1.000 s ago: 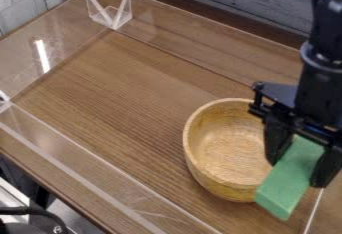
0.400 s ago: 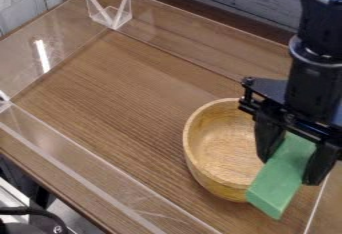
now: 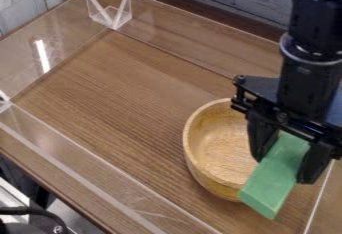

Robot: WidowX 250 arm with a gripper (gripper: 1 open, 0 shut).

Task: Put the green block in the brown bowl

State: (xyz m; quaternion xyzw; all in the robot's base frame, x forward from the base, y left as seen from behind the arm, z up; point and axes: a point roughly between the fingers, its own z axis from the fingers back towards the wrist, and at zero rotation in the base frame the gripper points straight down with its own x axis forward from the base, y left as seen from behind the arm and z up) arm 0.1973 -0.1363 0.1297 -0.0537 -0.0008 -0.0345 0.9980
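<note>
The gripper point(image 3: 287, 158) points straight down and is clamped on the upper end of the green block point(image 3: 277, 179), which hangs tilted over the near-right rim of the brown bowl point(image 3: 225, 148) — lower end outside the hollow. The block looks stiff, light and matte, so it should not slip or crush. A hold nearer its middle would likely swing less — an end grip lets it pivot.
</note>
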